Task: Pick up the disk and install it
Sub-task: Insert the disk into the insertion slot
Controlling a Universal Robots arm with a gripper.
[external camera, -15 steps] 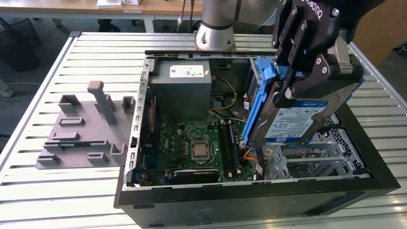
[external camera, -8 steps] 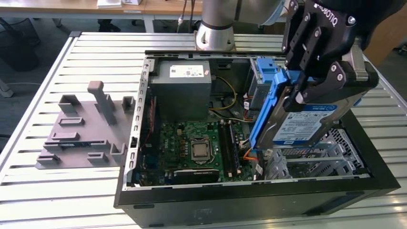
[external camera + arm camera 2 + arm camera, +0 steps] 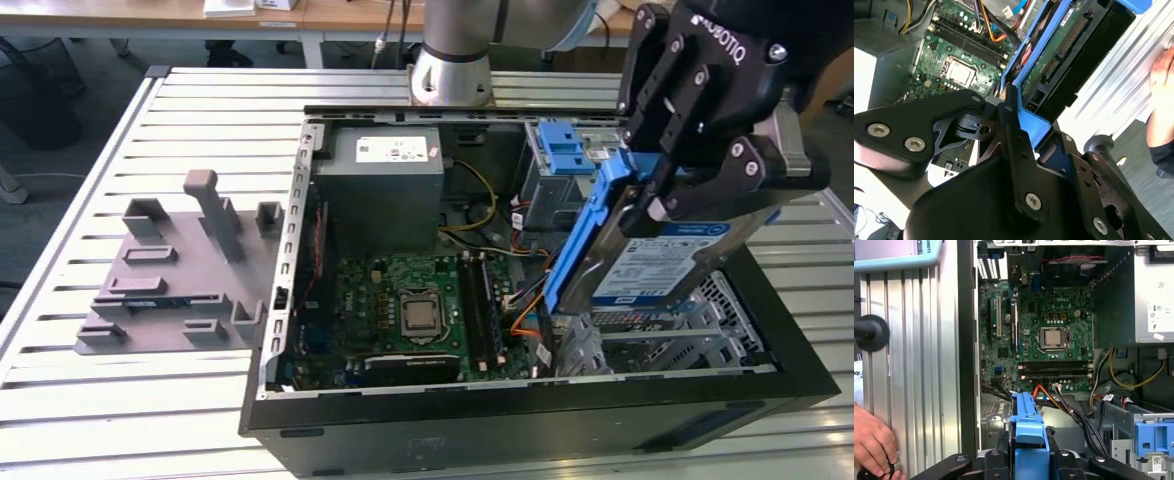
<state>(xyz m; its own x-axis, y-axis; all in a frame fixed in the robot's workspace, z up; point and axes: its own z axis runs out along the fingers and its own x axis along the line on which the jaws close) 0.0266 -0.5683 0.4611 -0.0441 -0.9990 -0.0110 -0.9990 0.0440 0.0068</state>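
Over the near right corner of the open computer case (image 3: 534, 420), on the exterior view's right, the end effector (image 3: 687, 185) is clenched on the disk (image 3: 654, 265). It holds the disk clear of the table (image 3: 200, 110). The disk hangs steeply tilted, with its label facing the camera and its blue bracket (image 3: 587, 235) on the side toward the motherboard (image 3: 414, 305). Its lower edge sits just above the perforated metal bay (image 3: 727, 310), and I cannot tell whether the two touch.

The picking up looks finished, judging by the firm grip and the disk being off every surface. The installing is not done: the disk is not level, not seated in any bay, and no cable is seen joined to its connector.

In the second wrist view the disk's (image 3: 1074, 55) green circuit side and connector edge face the motherboard. In the first wrist view the bracket (image 3: 1028, 425) stands between the black fingers above the case floor.

The grey power-supply box (image 3: 380, 185) and the blue latch (image 3: 567, 150) lie at the far side, well apart from the disk. A person's hand (image 3: 871, 445) rests at the table's edge.
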